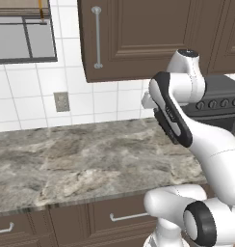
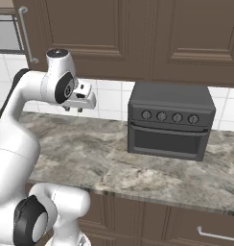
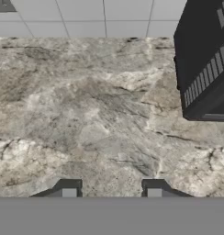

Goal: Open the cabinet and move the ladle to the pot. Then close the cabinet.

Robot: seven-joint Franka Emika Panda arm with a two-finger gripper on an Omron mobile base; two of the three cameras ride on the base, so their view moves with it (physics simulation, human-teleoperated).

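The cabinet (image 1: 138, 38) is a dark brown wall unit whose door is shut, with a long silver bar handle (image 1: 97, 37) on its left side; the cabinet (image 2: 90, 33) and its handle (image 2: 25, 33) show again from the right. My gripper (image 2: 74, 110) hangs below the cabinet, above the marble counter (image 1: 81, 159), pointing down. In the hand view the gripper (image 3: 111, 189) is open, its two dark fingertips (image 3: 69, 188) apart over bare counter (image 3: 86, 114). The ladle and the pot are out of view.
A dark grey toaster oven (image 2: 169, 125) stands on the counter to the right of my hand, also seen as the oven (image 3: 205, 59). A wall outlet (image 1: 61, 101) and a window (image 1: 23, 38) are at the left. Drawers (image 1: 124, 217) run below the counter edge.
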